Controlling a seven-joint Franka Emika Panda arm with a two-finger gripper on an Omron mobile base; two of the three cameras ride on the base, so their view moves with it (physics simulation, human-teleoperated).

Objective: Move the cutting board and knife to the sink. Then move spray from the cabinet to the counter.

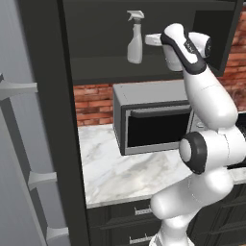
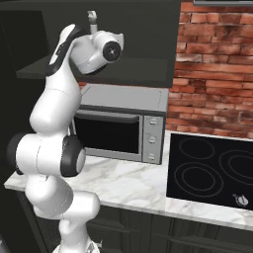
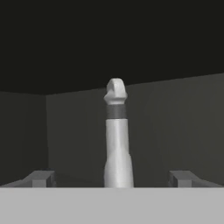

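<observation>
Short of the spray [image 3: 117, 144], untouching, wide-spread fingers [image 3: 40, 178].

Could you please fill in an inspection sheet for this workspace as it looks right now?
Surface: white marble counter with a bare stretch in front of the microwave.
Job's things: spray stands upright on the shelf of the open dark cabinet; cutting board and knife nothing seen.
Clutter: nothing seen.
Grippers: gripper is raised into the cabinet, jaws open, pointing at the spray but not yet around it.
Cables: nothing seen.
Surroundings: red brick wall, black cooktop to the right of the microwave, dark drawers below.
</observation>
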